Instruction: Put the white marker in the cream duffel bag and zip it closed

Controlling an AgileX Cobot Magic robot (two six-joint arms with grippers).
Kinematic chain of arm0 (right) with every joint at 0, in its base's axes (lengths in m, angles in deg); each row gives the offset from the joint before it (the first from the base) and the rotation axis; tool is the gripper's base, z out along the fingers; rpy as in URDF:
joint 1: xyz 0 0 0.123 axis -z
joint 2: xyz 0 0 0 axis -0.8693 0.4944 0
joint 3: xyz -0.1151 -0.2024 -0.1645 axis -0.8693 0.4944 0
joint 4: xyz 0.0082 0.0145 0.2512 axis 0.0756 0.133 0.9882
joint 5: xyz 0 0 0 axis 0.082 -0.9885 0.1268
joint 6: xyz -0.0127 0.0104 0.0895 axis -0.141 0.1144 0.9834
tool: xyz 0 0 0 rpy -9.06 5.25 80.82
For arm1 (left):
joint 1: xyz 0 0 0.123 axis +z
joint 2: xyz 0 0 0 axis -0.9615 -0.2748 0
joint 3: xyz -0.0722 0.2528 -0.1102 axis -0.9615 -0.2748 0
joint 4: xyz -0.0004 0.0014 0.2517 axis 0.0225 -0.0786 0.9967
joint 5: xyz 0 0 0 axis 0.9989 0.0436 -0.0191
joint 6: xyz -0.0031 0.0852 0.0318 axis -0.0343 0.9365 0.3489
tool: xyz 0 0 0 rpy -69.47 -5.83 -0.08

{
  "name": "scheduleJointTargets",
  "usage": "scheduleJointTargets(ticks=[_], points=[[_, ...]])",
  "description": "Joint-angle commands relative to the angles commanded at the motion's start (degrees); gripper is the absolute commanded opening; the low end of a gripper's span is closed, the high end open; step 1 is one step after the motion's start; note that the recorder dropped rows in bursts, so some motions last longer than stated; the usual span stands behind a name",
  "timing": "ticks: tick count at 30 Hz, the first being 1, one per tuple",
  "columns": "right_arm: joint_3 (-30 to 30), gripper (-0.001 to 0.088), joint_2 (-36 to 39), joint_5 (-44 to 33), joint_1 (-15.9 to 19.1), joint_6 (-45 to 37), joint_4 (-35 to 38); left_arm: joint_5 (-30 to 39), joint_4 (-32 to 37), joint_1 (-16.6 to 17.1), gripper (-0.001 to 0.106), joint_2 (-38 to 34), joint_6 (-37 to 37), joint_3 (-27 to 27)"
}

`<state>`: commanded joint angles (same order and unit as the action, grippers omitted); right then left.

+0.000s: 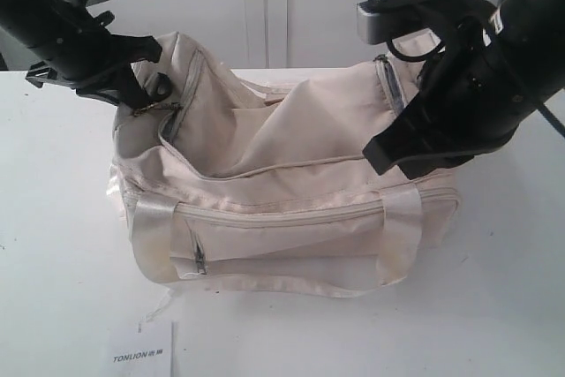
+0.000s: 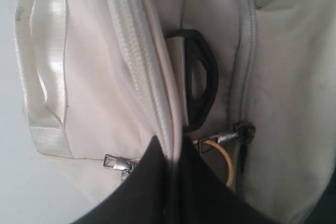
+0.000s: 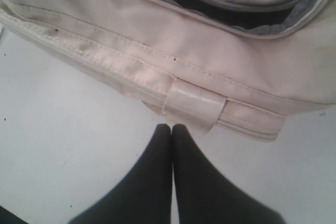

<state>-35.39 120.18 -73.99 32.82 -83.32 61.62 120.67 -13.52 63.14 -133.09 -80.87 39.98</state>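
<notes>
Lying nearest, card [image 1: 144,355]: flat on the table [image 1: 494,306], no hazard.
Cream duffel bag [image 1: 291,218]: slumped, top zip gaping; loose flap could snag the slider.
White marker: in no view; possibly inside, unconfirmed.
Right gripper [image 3: 171,128]: pressed together, empty, beside the bag's side; bag unbraced.
Left gripper [image 2: 171,142]: pinching a fabric seam near the gold keyring [image 2: 223,158]; a pull may drag the bag, not the zip.

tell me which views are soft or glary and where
Exterior view: even, bright light, white table nearly washes out, cream duffel bag sharp. Left wrist view: left gripper blurred dark, sheen on the satin strap. Right wrist view: right gripper out of focus, bag seams crisp.
</notes>
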Motion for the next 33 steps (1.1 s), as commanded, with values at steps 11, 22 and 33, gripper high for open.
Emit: scheduleJointTargets(ticks=[11, 22, 33], points=[[0.00, 0.0000, 1.24, 13.46, 0.00, 0.00, 16.61, 4.24, -11.31, 4.12, 0.000, 0.00, 7.69, 0.00], [0.00, 0.0000, 6.38, 25.07, 0.00, -0.29, 31.05, 3.85, -17.78, 4.19, 0.000, 0.00, 10.66, 0.00], [0.00, 0.0000, 11.56, 29.67, 0.00, -8.84, 48.18, 3.70, -20.64, 4.19, 0.000, 0.00, 12.22, 0.00]])
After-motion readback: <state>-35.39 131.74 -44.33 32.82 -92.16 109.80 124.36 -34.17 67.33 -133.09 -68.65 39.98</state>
